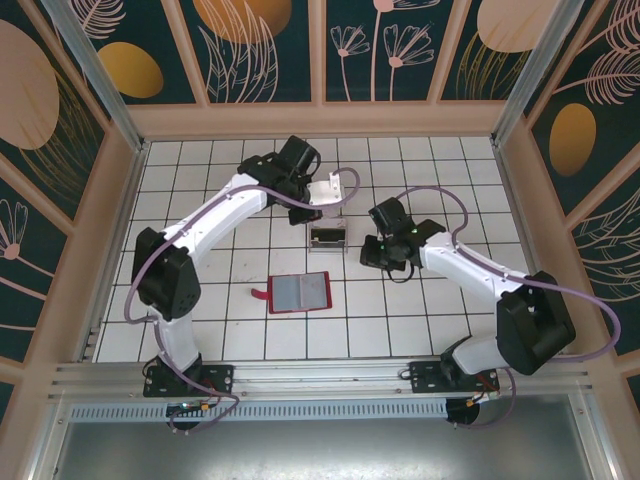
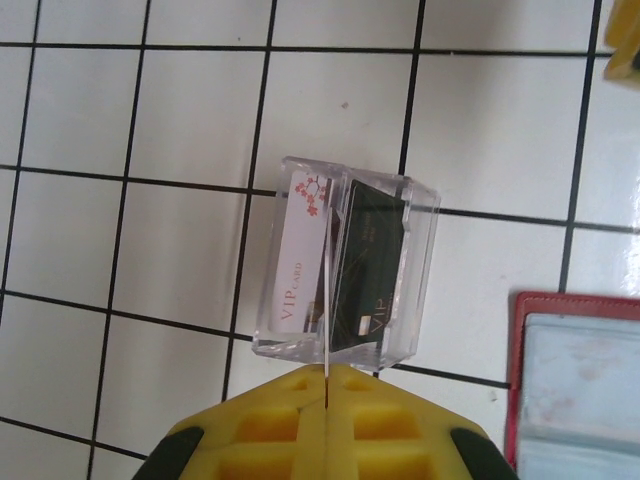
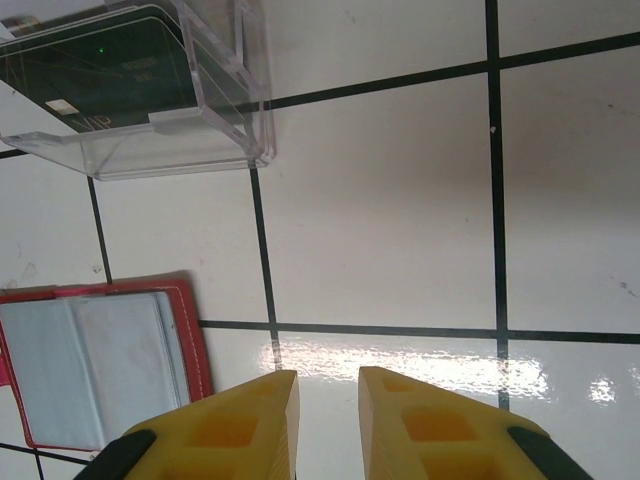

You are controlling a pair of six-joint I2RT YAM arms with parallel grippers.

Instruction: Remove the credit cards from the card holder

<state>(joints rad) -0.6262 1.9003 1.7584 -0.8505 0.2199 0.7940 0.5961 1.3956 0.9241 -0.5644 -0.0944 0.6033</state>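
The table point(image 1: 450, 300) is a glossy grid of white square tiles with thin black grout lines, and lamp glare shows on it in the right wrist view.

In the top view, the card holder point(image 1: 300, 292) lies flat and open at the table's middle. It is a rectangle with a red stitched border around two smooth, pale grey pockets that face up. Its small red tab point(image 1: 262, 294) sticks out at 9 o'clock.

At about 1 o'clock from the holder, and apart from it, stands the clear box point(image 1: 328, 238). It is a small hard-plastic case with see-through walls and rounded corners.

The left gripper point(image 1: 326, 208) hangs at 12 o'clock from the box. In the left wrist view its yellow, foam-like ribbed fingers point(image 2: 290, 425) are pressed together with only a hairline seam between them, just above the box's near wall point(image 2: 425, 215). A thin line runs up from that seam into the box. I cannot tell whether it is a card held edge-on or part of the box.

Two credit cards stand on edge in the box, both leaning. One is a white card point(image 2: 300, 250) with a red blossom print and "VIP CARD" lettering. Just beside it is a black card point(image 2: 365, 265) with gold lettering.

The right gripper point(image 1: 372, 252) sits at about 4 o'clock from the box. In the right wrist view the right gripper point(image 3: 328, 385) has its blunt yellow tips a narrow slot apart over bare tile, with nothing between them. In that view the holder point(image 3: 100, 365) lies at 9 o'clock and the box point(image 3: 215, 120) at 11 o'clock.
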